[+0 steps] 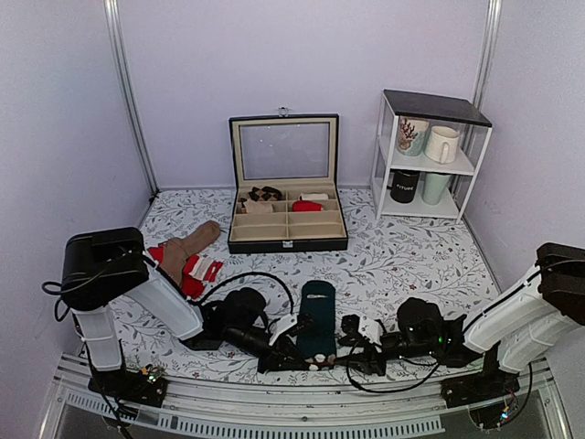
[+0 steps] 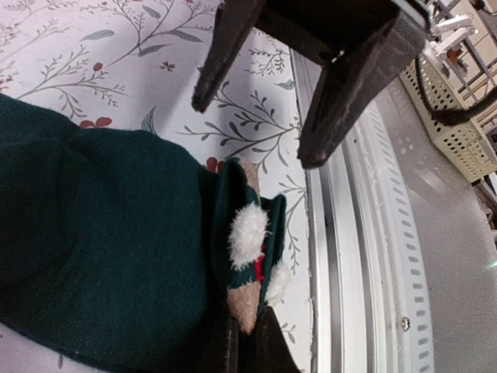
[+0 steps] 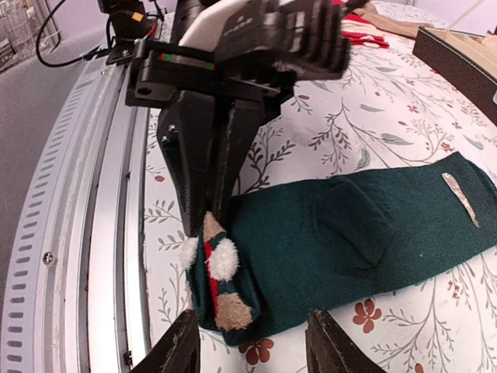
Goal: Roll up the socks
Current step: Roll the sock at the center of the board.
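At the left of the floral counter (image 1: 402,261), a tan-brown sock (image 1: 189,245) is lying against some red socks (image 1: 196,274), well apart from the work at the near edge. Just right of them, the left arm (image 1: 169,306) is reaching low toward the centre. The left arm's fingers (image 3: 203,198) are clenching together, pinching the near end of the socks (image 1: 318,315). The dark teal-green socks are lying flat at the near centre of the counter, running lengthways from near to far. Their near end, close to the metal rail (image 3: 93,233), is showing two white pom-poms (image 3: 223,260) with tan and red patches. Behind the socks, at the far centre, a black box (image 1: 287,240) is standing with its lid open and small bundles sitting in its compartments. Right of the pinched end, the right arm's fingers (image 3: 324,342) are hanging released, spread wide either side of that end and not touching it. The right arm (image 1: 512,315) is stretching in low from the right. At the far right, a white rack (image 1: 434,107) is holding mugs (image 1: 442,144) on two shelves.
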